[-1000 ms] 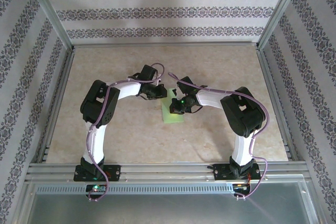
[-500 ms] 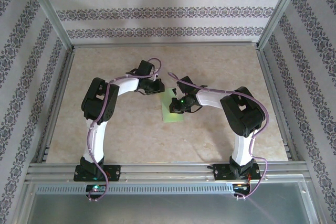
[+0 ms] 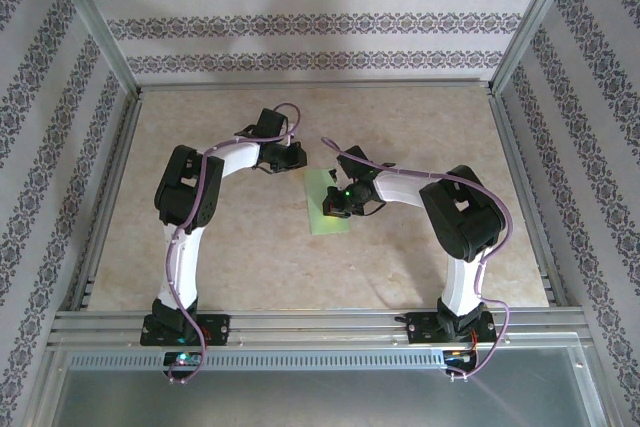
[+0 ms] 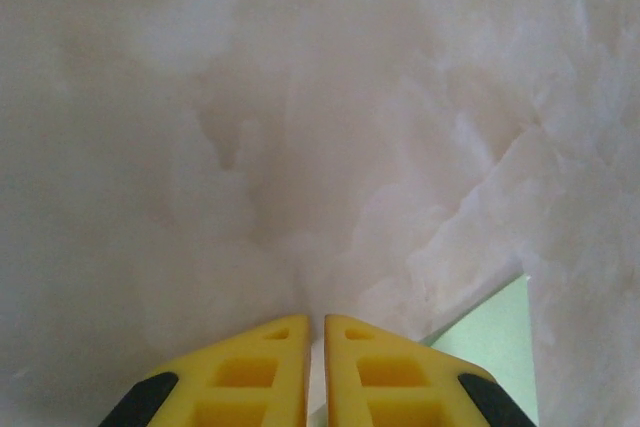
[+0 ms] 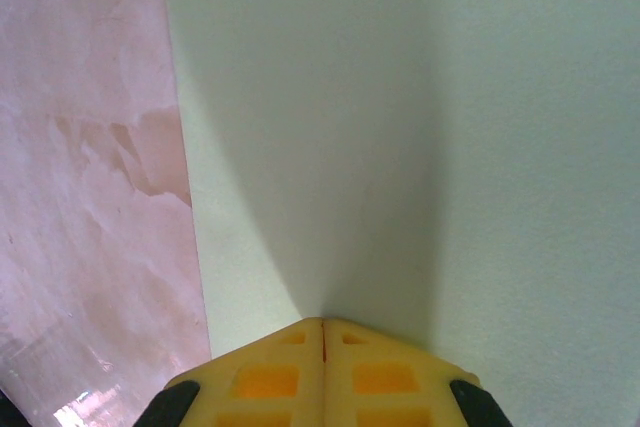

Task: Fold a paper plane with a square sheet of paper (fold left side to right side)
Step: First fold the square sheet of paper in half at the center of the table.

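No legible text, no labels or brand marks, no numbers or signs anywhere

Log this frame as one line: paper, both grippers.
square sheet of paper: narrow rectangle, flat on table | left gripper: shut, over bare table beside paper | right gripper: shut, tips on paper

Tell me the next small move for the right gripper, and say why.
Probably open the shut right gripper on the green paper, as the fold is already made. Its closed tips appear to rest on the sheet, which lies as a narrow folded strip in the top view. The left gripper, jaws nearly together, sits over bare table beside the paper's corner, so it is not pinning the fold.
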{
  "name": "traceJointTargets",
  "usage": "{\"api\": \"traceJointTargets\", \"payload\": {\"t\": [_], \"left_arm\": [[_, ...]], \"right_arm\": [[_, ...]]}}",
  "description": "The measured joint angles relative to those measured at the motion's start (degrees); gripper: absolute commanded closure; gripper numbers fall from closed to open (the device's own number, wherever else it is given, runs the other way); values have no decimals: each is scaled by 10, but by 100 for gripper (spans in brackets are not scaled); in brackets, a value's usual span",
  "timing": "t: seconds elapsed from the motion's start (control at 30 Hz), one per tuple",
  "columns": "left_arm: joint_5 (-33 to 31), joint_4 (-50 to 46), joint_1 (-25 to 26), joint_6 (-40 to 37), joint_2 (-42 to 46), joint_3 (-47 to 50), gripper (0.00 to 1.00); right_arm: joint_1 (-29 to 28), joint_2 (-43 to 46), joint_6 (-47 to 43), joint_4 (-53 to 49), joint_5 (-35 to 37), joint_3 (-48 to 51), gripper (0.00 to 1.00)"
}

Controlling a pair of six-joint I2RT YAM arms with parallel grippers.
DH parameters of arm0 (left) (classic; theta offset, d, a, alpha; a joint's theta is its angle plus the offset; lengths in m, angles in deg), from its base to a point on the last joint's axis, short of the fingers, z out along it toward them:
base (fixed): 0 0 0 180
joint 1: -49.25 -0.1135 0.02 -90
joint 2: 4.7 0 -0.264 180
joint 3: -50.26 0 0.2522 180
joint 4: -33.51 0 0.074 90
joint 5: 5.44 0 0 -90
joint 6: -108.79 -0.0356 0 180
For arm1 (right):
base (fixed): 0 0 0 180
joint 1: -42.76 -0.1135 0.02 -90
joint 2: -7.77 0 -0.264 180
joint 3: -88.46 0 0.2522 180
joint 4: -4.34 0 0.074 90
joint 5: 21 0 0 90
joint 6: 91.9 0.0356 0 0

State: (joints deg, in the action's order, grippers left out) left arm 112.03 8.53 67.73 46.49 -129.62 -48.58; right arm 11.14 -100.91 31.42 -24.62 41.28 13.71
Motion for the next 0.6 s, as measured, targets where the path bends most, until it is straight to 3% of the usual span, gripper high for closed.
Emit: {"api": "traceJointTargets", "payload": {"t": [0.23,0.4,0.6], "left_arm": [[-19,3,-11,-3,132,91,86],[0,21,-7,16,240,188,86],[30,30,14,57,259,272,87]], "right_arm": [[0,3,45,33,-10,12,99],[0,3,84,69,-19,15,87],[4,42,99,66,-10,0,70]]}}
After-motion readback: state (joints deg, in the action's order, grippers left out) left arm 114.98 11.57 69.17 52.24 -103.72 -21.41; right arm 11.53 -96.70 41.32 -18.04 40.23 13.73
